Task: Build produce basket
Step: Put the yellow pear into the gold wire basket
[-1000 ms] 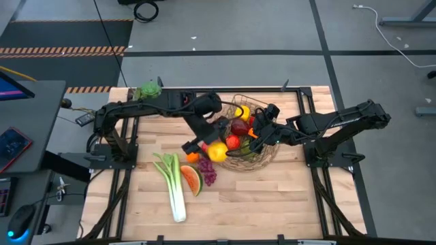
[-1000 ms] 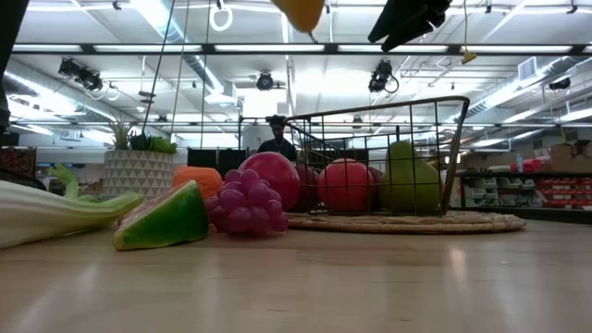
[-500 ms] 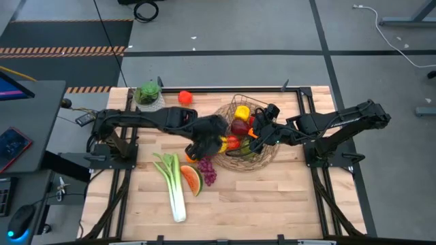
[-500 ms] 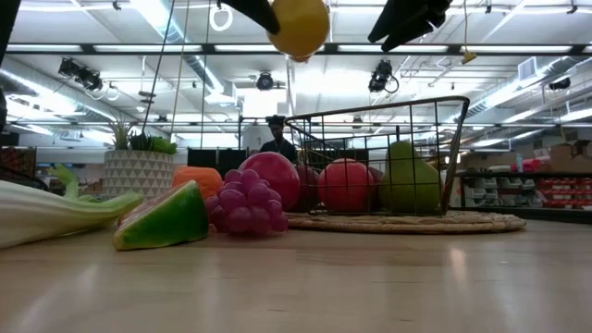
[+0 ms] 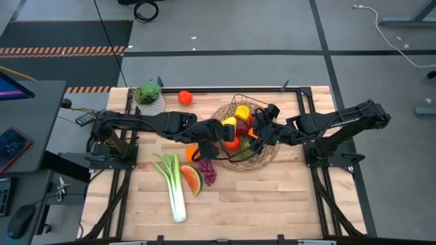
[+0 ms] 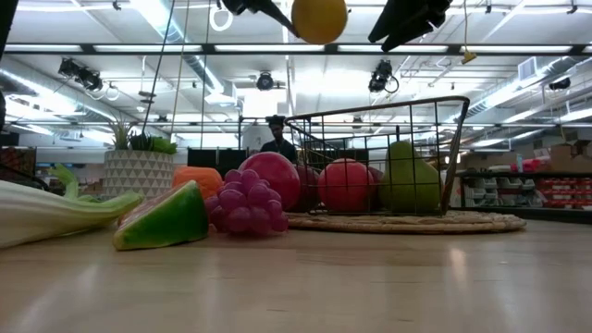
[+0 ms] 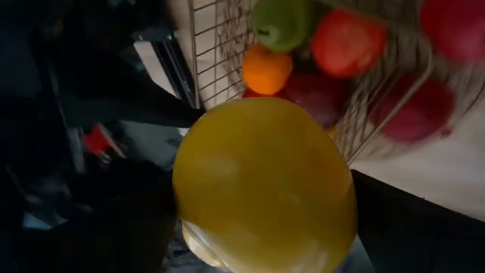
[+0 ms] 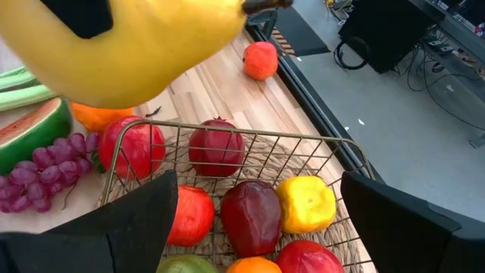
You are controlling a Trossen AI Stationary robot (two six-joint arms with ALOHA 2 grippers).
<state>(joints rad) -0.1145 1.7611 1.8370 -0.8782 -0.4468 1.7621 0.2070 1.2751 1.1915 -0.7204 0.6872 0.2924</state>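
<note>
Left gripper (image 5: 219, 129) clamps a yellow pear (image 5: 228, 123) and holds it high over the basket's (image 5: 267, 154) left rim; in the low view the yellow pear hangs above the wire wall (image 6: 453, 148), well clear of it; in the left wrist view the yellow pear fills the middle, with the basket (image 7: 220, 45) beyond it holding an orange (image 7: 267, 68), a green pear (image 7: 284, 21) and red fruit (image 7: 348, 42); right gripper (image 5: 262, 131) hovers over the basket's right half, fingers (image 8: 136, 220) spread wide with nothing between them; through that gap the right wrist view shows red apples (image 8: 255, 216), a yellow fruit (image 8: 305, 203) and another orange (image 8: 252, 265) down inside the wire; the basket sits at the table's (image 5: 272, 197) middle right, on its round woven rim (image 6: 407, 222); just left of it outside the wire lie an orange (image 5: 192, 153), purple grapes (image 5: 207, 170), a watermelon slice (image 5: 191, 180) and a long leek (image 5: 173, 187), close together; at the table's far edge a lone red fruit (image 5: 184, 97) rests beside a potted plant (image 5: 148, 94), both well apart from the basket; low view puts the grapes (image 6: 242, 203) and a red apple (image 6: 273, 178) right up against the basket's near side, the pear (image 6: 407, 180) inside it; a person (image 6: 276, 139) shows far off in the room behind.
</note>
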